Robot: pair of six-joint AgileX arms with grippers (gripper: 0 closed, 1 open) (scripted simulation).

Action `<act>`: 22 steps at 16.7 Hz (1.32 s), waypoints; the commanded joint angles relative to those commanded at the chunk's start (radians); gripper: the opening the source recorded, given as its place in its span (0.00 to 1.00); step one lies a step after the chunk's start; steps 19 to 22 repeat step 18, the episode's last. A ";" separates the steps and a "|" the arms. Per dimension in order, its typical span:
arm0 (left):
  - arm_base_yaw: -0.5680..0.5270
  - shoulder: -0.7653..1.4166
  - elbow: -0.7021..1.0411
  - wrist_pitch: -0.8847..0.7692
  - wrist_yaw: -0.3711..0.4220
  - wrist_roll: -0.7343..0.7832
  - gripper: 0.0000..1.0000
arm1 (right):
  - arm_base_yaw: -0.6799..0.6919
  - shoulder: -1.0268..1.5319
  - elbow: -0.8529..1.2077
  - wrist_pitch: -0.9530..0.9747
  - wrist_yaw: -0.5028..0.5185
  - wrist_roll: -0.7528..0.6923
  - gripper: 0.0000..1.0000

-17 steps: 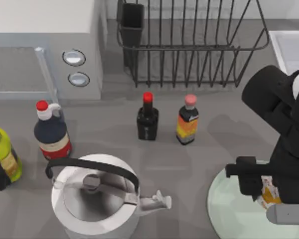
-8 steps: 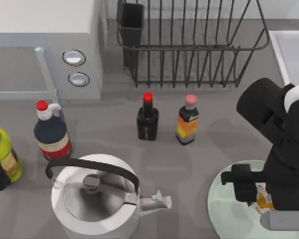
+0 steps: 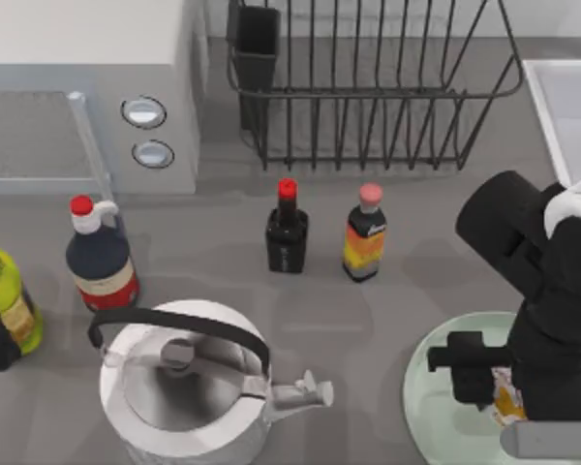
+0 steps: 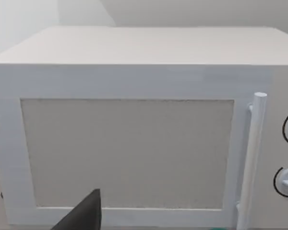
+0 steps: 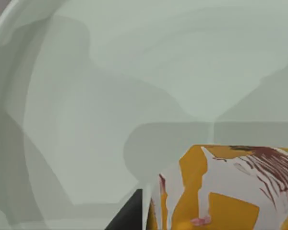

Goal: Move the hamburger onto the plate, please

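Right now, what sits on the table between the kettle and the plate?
Nothing: in the top view, bare grey table runs from the kettle, its spout pointing that way, to the plate.

On the table stand 4 bottles [image 3: 287,228], 1 kettle [image 3: 189,389], 1 microwave [image 3: 82,92], 1 wire rack [image 3: 368,82], 1 plate [image 3: 445,412] and 1 hamburger [image 3: 508,402].

Bare counter [image 3: 407,271] between bottles [image 3: 365,234] and plate [image 3: 431,402]
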 joint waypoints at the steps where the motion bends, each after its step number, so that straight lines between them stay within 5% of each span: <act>1: 0.000 0.000 0.000 0.000 0.000 0.000 1.00 | 0.000 0.000 0.000 0.000 0.000 0.000 0.15; 12: 0.000 0.000 0.000 0.000 0.000 0.000 1.00 | 0.000 0.000 0.000 0.000 0.000 0.000 0.98; 22: 0.000 0.000 0.000 0.000 0.000 0.000 1.00 | 0.000 0.000 0.000 0.000 0.000 0.000 1.00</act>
